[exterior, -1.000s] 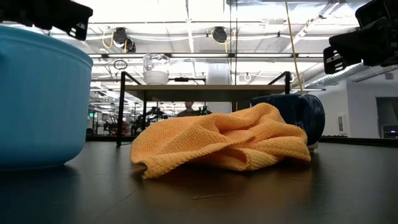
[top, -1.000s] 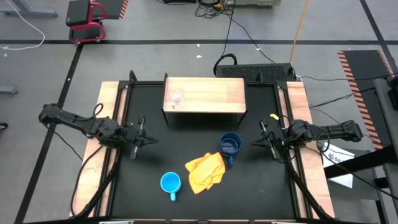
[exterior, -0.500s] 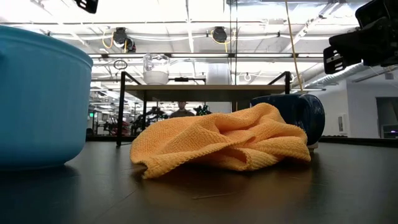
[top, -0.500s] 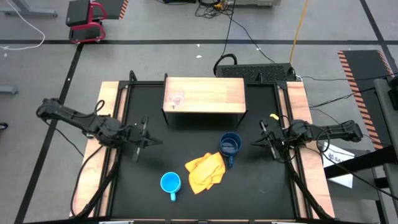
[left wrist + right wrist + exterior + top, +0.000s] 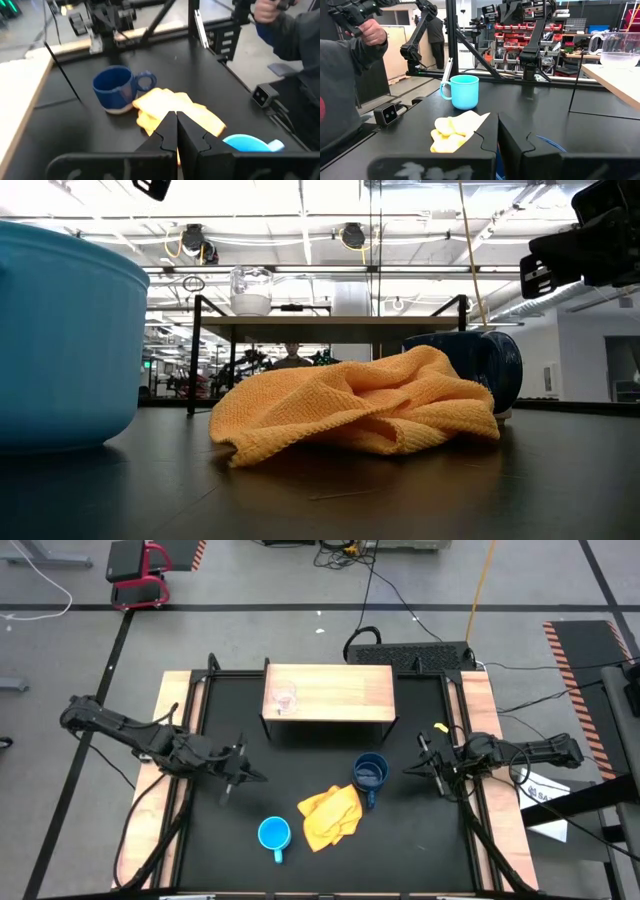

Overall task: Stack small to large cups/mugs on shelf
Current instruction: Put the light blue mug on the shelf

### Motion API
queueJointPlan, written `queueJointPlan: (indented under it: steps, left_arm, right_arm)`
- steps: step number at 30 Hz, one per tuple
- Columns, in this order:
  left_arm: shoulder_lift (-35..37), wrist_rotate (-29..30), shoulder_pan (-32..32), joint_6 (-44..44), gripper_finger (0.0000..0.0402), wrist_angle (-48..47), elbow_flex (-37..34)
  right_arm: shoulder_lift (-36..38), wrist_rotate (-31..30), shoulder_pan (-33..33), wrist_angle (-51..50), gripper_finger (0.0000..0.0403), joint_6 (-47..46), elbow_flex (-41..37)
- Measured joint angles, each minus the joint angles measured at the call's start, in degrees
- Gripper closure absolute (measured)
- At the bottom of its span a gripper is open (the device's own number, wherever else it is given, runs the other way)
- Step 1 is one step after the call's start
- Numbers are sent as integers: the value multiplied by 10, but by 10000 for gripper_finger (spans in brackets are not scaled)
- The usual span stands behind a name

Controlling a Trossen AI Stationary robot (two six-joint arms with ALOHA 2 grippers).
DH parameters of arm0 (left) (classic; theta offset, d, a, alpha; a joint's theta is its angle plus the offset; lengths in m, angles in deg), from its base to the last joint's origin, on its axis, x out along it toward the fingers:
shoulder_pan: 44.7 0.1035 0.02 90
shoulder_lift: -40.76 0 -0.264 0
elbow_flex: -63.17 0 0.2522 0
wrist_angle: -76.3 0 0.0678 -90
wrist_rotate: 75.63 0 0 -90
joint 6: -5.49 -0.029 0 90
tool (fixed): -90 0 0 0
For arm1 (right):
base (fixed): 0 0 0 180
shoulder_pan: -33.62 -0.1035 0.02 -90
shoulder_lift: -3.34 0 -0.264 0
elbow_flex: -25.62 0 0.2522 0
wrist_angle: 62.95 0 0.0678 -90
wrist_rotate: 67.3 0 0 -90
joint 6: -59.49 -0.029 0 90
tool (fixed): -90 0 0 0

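High view: left gripper (image 5: pixel 243 774) has crept inward over the last second, off the left table edge toward the middle of the black mat, fingertips now nearer the cups. Means the left arm is heading for the next pick, probably; nothing grabbed yet. Its two dark fingers sit pressed together in the left wrist view, nothing between them, touching nothing.

Just ahead of and below that gripper: the mid-sized light blue handled mug (image 5: pixel 273 834), upright on the mat, near the front edge. Beside it, further from the left gripper, the crumpled yellow cloth (image 5: pixel 328 816), lying flat. The larger dark blue handled mug (image 5: pixel 371 774) is just past the cloth, upright, touching or nearly touching its edge; low view can't settle which.

Behind the left gripper's line of travel: the low light wooden shelf with thin dark metal legs (image 5: pixel 340 692), at the back of the mat. The small clear glass cup (image 5: pixel 284 699) stands on its top at the end nearer the left arm. So one cup is placed, two mugs remain on the mat, no stack begun.

Right gripper (image 5: pixel 428 767) hasn't moved across the three high views, parked at the right edge of the mat, dark blue mug near its tips but well clear. Fingers closed flat against each other in the right wrist view, empty.

A person in a dark sleeve shows beyond the table in both wrist views, hand raised holding a dark device.
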Motion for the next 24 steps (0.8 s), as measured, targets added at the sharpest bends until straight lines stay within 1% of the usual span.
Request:
queueJointPlan:
  steps: [6, 9, 12, 17, 20, 24]
  left_arm:
    - [-40, -5, 0, 34, 401, -122, 70]
    - [-56, -2, 0, 47, 401, -165, 88]
    - [-70, -3, 0, 53, 401, -170, 100]
    - [-96, -19, 0, 65, 401, -187, 113]
    - [-114, -32, -6, 66, 401, -193, 118]
    - [-140, -35, -14, 70, 401, -210, 132]
  right_arm:
    - [0, 0, 0, 0, 403, -1, 0]
    - [0, 0, 0, 0, 403, -4, 0]
    - [0, 0, 0, 0, 403, -3, 0]
    - [0, 0, 0, 0, 403, -3, 0]
    - [0, 0, 0, 0, 403, -3, 0]
    - [0, 0, 0, 0, 403, -3, 0]
